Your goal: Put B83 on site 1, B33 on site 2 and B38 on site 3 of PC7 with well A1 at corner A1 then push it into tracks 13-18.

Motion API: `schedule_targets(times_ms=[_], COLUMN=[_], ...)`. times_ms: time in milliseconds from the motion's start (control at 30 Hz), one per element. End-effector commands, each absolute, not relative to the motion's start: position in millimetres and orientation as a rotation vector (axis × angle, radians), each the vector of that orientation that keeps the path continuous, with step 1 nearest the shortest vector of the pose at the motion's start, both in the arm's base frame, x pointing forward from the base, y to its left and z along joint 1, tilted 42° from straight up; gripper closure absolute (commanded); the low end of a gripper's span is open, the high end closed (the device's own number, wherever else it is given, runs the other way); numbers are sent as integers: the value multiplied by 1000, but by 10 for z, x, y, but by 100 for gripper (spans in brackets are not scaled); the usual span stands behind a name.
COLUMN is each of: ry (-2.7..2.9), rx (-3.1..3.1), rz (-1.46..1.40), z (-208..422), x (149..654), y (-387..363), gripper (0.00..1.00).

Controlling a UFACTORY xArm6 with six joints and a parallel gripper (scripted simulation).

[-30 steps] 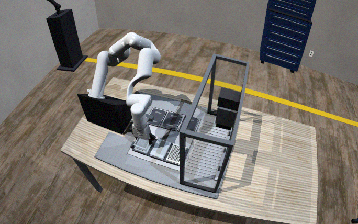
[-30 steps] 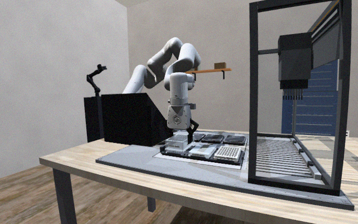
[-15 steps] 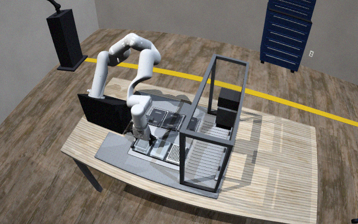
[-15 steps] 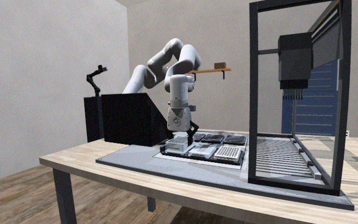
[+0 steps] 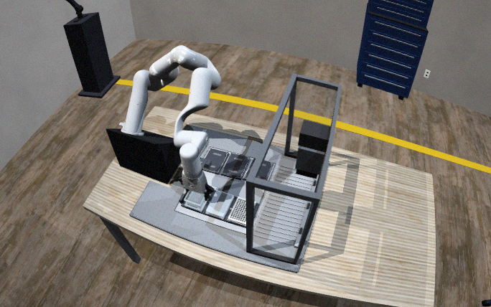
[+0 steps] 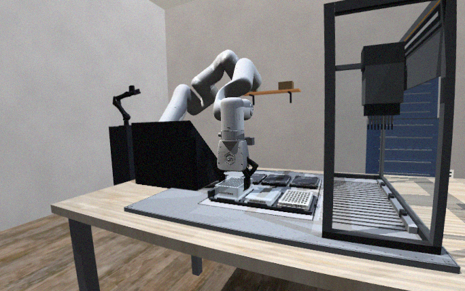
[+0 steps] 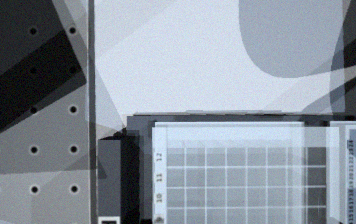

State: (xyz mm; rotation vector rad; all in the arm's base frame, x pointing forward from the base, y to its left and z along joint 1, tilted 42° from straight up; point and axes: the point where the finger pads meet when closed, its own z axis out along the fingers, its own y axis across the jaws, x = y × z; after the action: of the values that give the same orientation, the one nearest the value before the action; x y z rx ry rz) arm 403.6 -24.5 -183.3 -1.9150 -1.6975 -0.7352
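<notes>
My gripper is shut on the deep-well block B83 and holds it upright at site 1, the handle end of the dark carrier PC7. I cannot tell whether the block rests on the site or hangs just above it. The 384-well plate B33 lies on site 2 and the 96-well plate B38 on site 3. The carrier lies on the apron in front of the rails. The wrist view shows the block's wells and column numbers; my fingers are out of that view.
Three dark nests stand in a row behind the carrier. The instrument's dark frame rises over the rails, with a black pipetting head inside. A black box stands at the arm's base, left of the carrier.
</notes>
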Motion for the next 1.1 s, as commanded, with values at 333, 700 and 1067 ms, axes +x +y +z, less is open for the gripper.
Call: schedule_targets(times_ms=[333,700,1067], ry=[-1699,-1699,-1699], rx=[-1918,-1918,-1918], rz=[-737,-737,-737], z=[-1830,-1829,-1829], x=[4048,4049,4049], y=[-255,-256,-256], gripper=[0,0,0])
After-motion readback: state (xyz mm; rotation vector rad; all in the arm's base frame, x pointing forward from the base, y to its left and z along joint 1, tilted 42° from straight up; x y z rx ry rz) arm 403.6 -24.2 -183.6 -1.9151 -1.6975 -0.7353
